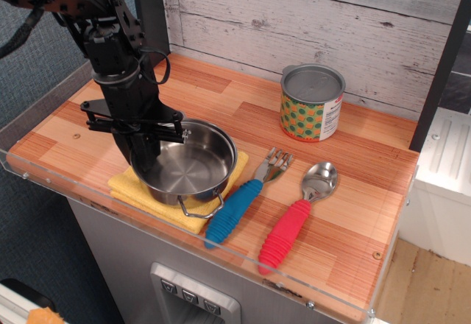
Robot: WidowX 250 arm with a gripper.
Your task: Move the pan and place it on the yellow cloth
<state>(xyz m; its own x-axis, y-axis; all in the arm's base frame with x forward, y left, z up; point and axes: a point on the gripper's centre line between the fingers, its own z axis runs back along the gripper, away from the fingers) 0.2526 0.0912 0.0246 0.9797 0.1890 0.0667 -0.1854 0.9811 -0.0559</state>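
Observation:
The shiny steel pan (193, 164) sits on the yellow cloth (125, 185) near the counter's front left. One wire loop handle points toward the front edge. My gripper (145, 156) reaches down over the pan's left rim and looks shut on that rim. The black arm hides the fingertips and the pan's far-left side. The cloth shows at the left and front of the pan and at its right corner.
A green-and-orange patterned tin can (312, 102) stands at the back. A blue-handled fork (243, 200) and a red-handled spoon (294, 217) lie right of the cloth. A clear acrylic lip (184, 237) runs along the counter's front edge. A whitewashed plank wall is behind.

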